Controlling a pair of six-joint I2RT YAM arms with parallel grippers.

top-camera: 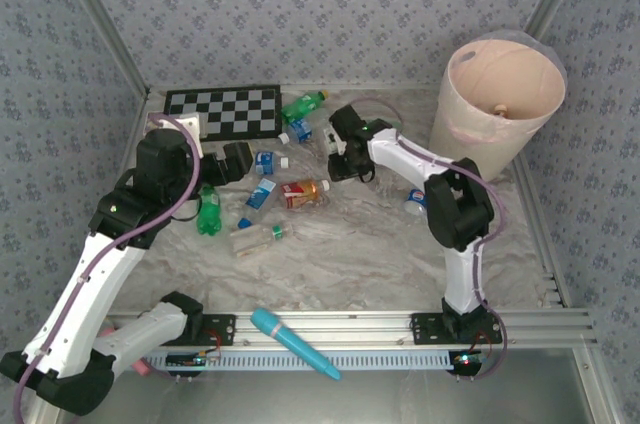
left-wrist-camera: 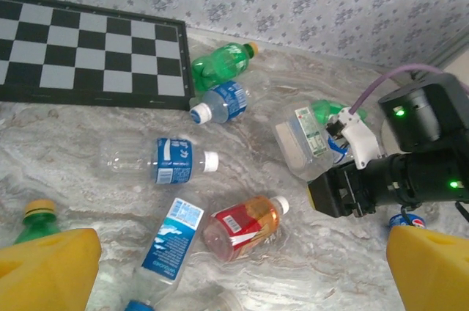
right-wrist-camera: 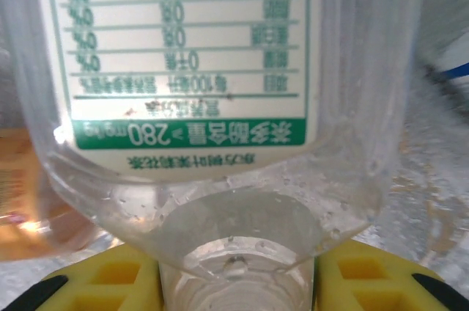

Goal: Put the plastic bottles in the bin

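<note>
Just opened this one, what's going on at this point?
Two arms are working on getting the plastic bottles off the table and into the bin, which stands at the far right corner. The right gripper grips a clear bottle with a green-and-white label at its neck end. The left gripper hangs open above bottles lying near the chessboard. Several bottles lie scattered on the table.

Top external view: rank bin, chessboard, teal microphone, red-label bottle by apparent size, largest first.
1. bin
2. chessboard
3. teal microphone
4. red-label bottle
The bin rises toward the camera, which may flatter it.
</note>
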